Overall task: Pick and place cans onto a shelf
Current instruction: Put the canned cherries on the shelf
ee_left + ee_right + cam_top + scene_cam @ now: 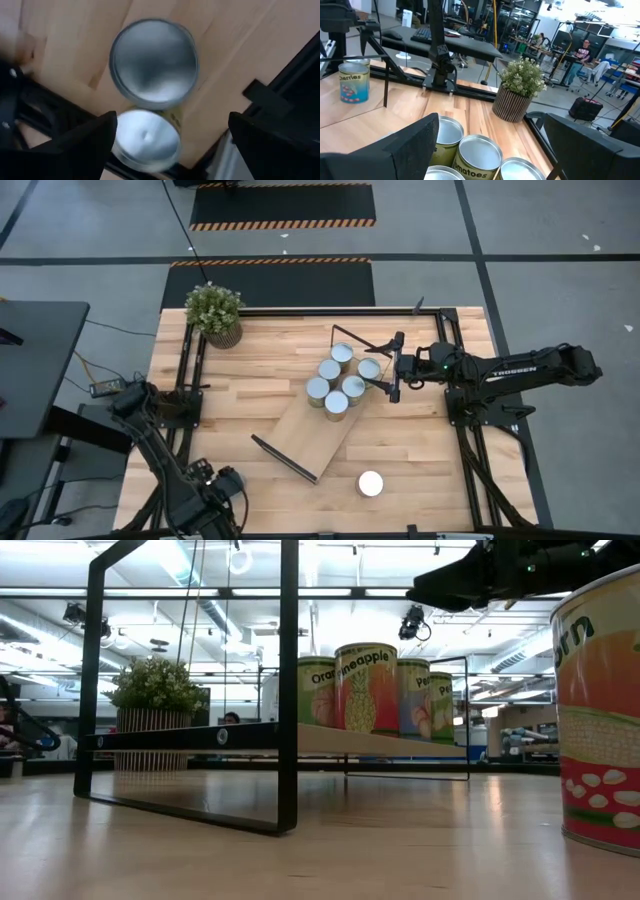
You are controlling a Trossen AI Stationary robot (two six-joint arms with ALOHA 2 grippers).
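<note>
Big corn can (600,710) at the frame's right looks hard and slippery, so my right claw (392,368), open wide, should grab its sides.

The cans (337,379) have shiny silver metal tops and glossy printed labels. The shelf (305,435) is smooth pale wood framed in thin matt black metal, standing on a light planked wooden table (240,405).

A potted plant (214,313) stands at the table's (250,400) far left corner; people sit in the room behind.
</note>
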